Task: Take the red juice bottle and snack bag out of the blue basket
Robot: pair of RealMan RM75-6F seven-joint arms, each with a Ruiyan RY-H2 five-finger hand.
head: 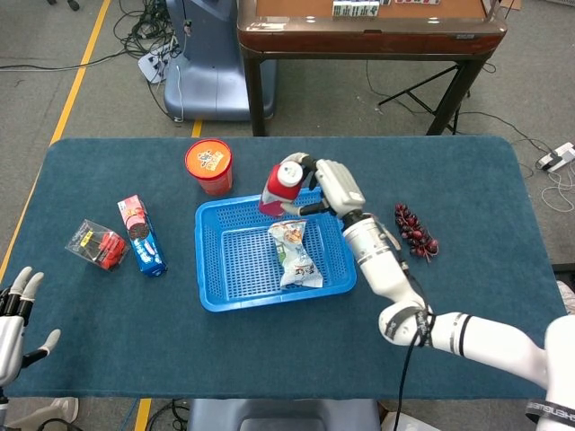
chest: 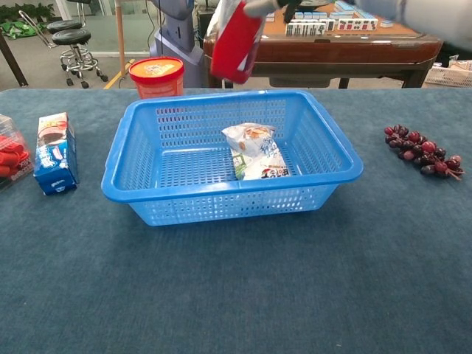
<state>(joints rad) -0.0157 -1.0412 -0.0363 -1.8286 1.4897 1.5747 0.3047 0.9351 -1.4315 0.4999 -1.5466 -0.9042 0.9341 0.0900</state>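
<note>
While the right hand (head: 331,187) grips the bottle (head: 281,186) near its cap and holds it tilted in the air over the far rim of the basket (head: 209,265), the main risk is a slip: the hold sits high on the bottle, so the heavy lower body could swing or drop back into the basket or onto the orange tub (head: 208,165) just beyond. The snack bag (head: 295,255) lies inside the basket, untouched. The left hand (head: 20,319) rests empty, fingers apart, at the table's near edge.
</note>
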